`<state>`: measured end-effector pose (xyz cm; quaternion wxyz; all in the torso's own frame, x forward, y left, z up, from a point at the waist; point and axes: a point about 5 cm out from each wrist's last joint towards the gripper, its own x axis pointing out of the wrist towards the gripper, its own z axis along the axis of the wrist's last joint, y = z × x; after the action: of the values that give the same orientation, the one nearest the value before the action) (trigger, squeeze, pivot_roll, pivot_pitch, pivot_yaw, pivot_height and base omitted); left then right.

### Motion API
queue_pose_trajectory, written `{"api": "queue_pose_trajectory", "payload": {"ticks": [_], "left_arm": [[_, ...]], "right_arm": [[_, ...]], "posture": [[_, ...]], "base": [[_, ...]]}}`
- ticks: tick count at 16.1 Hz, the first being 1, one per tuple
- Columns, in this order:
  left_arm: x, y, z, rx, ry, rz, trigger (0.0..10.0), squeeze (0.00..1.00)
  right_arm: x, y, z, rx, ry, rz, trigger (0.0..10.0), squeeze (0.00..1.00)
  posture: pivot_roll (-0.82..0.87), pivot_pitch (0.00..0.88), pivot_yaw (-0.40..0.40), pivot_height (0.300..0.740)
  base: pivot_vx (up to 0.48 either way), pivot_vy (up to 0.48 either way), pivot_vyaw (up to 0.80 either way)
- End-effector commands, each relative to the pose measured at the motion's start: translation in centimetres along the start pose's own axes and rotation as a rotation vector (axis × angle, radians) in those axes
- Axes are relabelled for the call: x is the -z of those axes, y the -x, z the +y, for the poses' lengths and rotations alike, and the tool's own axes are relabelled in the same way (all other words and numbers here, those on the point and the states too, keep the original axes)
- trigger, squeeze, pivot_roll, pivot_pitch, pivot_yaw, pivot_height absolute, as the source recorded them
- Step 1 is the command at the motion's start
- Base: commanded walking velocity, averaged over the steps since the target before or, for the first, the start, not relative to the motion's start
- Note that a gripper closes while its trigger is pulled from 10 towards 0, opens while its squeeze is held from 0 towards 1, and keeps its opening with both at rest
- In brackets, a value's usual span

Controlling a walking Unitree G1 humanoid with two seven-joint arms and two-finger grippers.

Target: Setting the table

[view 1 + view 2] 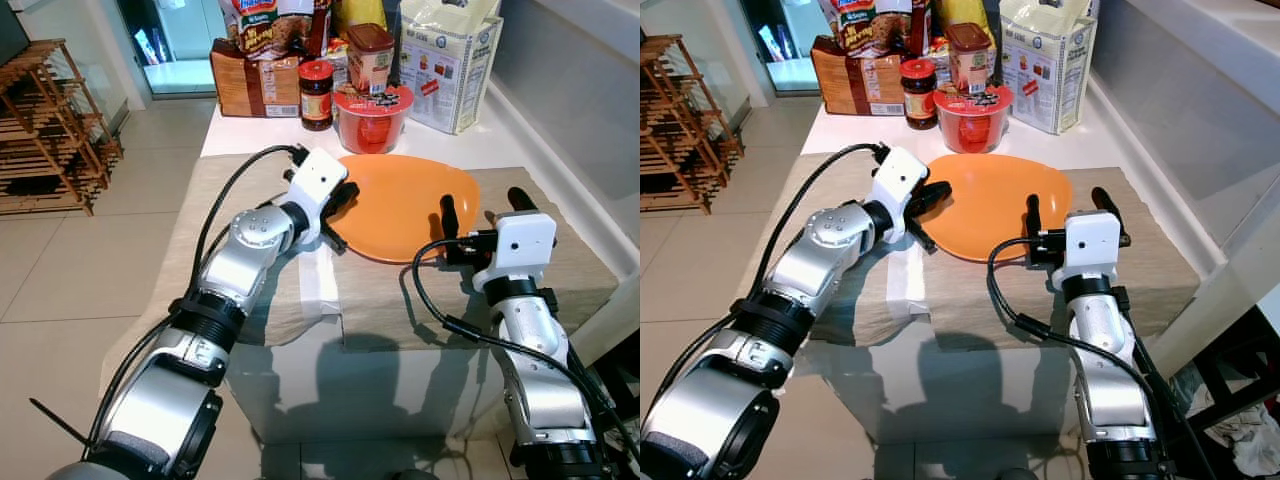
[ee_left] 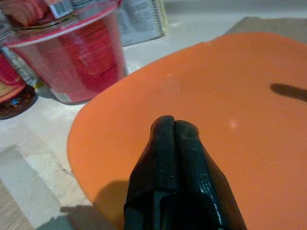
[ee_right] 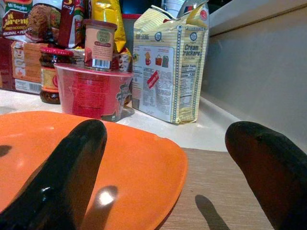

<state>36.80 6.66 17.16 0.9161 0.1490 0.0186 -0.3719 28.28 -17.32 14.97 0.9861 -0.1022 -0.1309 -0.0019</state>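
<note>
Orange plate point(image 1: 405, 205) lies flat on the beige mat point(image 1: 560, 260) on the worktop point(image 1: 250, 135), in front of a red noodle cup point(image 1: 372, 117). Left end effector point(image 1: 340, 205), fingers pressed together and empty, reaches forward over the plate's left rim. Right end effector point(image 1: 483, 207), fingers spread wide and empty, straddles the plate's right edge, forearm pointing forward.

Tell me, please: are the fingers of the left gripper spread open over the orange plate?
No, in the left wrist view the left gripper has its two black fingers pressed together above the orange plate.
</note>
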Motion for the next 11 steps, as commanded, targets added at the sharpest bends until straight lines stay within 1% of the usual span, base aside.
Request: {"api": "queue_pose_trajectory", "payload": {"ticks": [1, 2, 4, 6, 11], "left_arm": [[-0.1, -0.1, 0.2, 0.011, -0.022, 0.011, 10.0, 0.0], [0.2, -0.1, 0.1, 0.021, -0.009, 0.022, 10.0, 0.0], [0.6, 0.0, -0.2, 0.029, 0.003, 0.03, 10.0, 0.0], [0.9, 0.0, -0.4, 0.037, 0.019, 0.04, 10.0, 0.0], [2.1, 0.3, -0.9, 0.05, 0.062, 0.075, 10.0, 0.0]], "right_arm": [[-0.6, -0.2, -0.1, 0.007, -0.019, -0.017, 10.0, 0.0], [-0.4, -0.2, -0.2, 0.018, -0.058, 0.007, 10.0, 0.0], [0.0, -0.2, -0.6, 0.038, -0.088, 0.032, 10.0, 0.0], [0.0, -0.3, -0.7, 0.033, -0.085, 0.032, 10.0, 0.0], [0.1, -0.5, -0.6, 0.015, -0.113, 0.052, 10.0, 0.0]], "posture": [[-0.13, 0.0, 0.086, 0.736], [-0.13, 0.0, 0.086, 0.736], [-0.13, 0.0, 0.087, 0.736], [-0.13, 0.0, 0.086, 0.736], [-0.13, 0.0, 0.083, 0.736]], "base": [[0.0, 0.0, 0.0], [0.0, 0.0, 0.0], [0.0, 0.0, 0.0], [0.0, 0.0, 0.0], [0.0, 0.0, 0.0]]}}
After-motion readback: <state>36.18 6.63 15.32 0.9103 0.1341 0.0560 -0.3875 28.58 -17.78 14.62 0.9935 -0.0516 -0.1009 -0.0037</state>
